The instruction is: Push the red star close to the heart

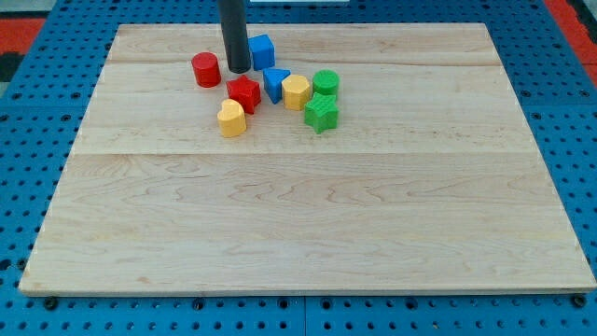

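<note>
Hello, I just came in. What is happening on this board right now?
A robot arm ending in a dark rod is pushing blocks on a wooden board. My tip sits near the view's top, between the red cylinder and the blue cube, just above the red star. The star already nearly touches the yellow heart below it. A blue triangle-like block, a yellow block and two green blocks cluster at the right.

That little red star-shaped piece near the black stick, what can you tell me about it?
The red star is a small, chunky block with a flat top and blunt points, looking like painted wood or plastic. It lies flat on the wooden board, near the view's top. The yellow heart sits just below it, touching or nearly so, and a blue block is beside it. My tip is just above it.
</note>
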